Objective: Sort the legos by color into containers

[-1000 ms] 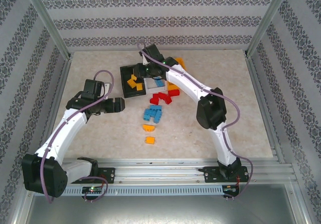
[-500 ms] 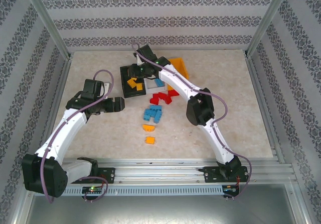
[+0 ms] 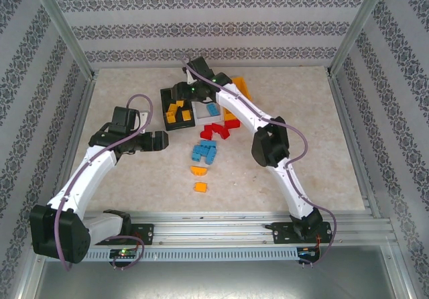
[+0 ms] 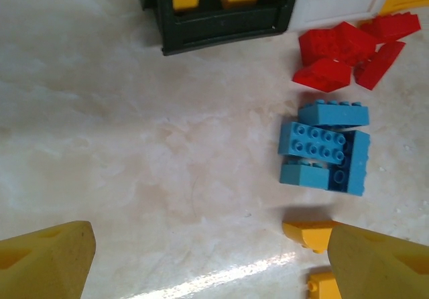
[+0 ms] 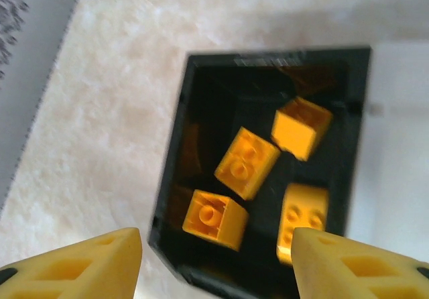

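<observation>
**Pale tabletop, black bin filling up with yellow**

Pale marbled tabletop inside patterned walls, and the action is at upper centre of the overhead view: the right gripper hangs over the black bin. On its wrist camera the fingers stand spread with nothing between them. Four orange-yellow bricks lie in the bin below, two mid-frame and two lower down, close to the fingertips but clear of them. That reads as the drop-off step of a yellow run.

Just right of it, the white bin holds a blue piece, and the orange bin sits further right, beyond the arm. Plenty is left on the table: red bricks just below the bins, blue bricks under those, and two loose yellow bricks lowest of all.

The left gripper waits left of the pile, fingers wide apart and empty. In its wrist view two loose yellow bricks peek out beside the lower-right fingertip.

Next move, I'd judge: lift out of the bin, swing down-frame to a loose brick and straddle it squarely, because the pieces lie packed together.
</observation>
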